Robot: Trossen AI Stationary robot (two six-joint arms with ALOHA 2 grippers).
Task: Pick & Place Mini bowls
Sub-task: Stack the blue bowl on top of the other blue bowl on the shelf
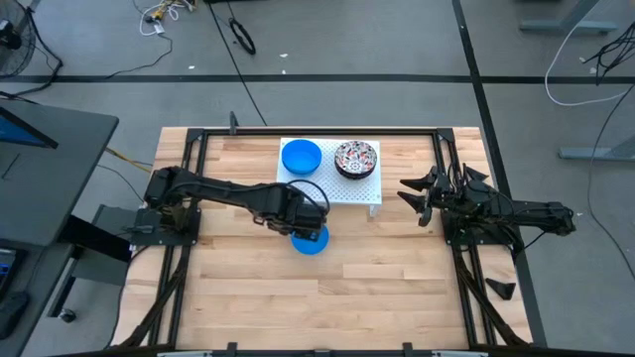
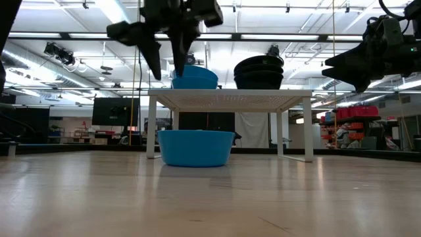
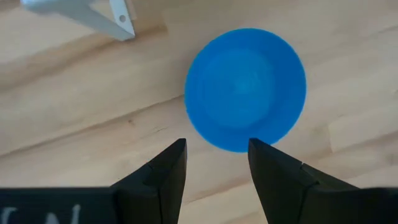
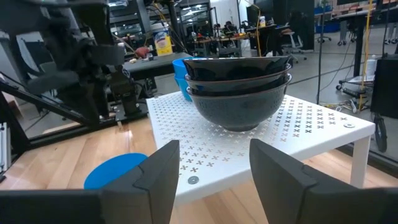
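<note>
Butcher-block table on a grey workshop floor, cables trailing beyond the far edge; shelving and ceiling lights behind in the low view.

White perforated rack standing at the far centre of the table, on four legs.

Left arm reaching from its base at the left edge toward the table centre. Right arm parked at the right edge.

On the rack top: blue bowls toward the left, upright, number in the stack not discernible. Just beside them to the right, patterned bowls, nested upright; at least two rims seen in the right wrist view, exact count unclear.

On the table just in front of the rack's near-left corner: single blue bowl, upright, resting on the wood and partly under the left wrist from above. Seen full-face in the left wrist view.

Left gripper above that single bowl, fingers spread, nothing between them, tips clear of the rim; raised to about rack-top height in the low view.

Right gripper pointing toward the rack's right end, well apart from it, fingers spread and holding nothing.
</note>
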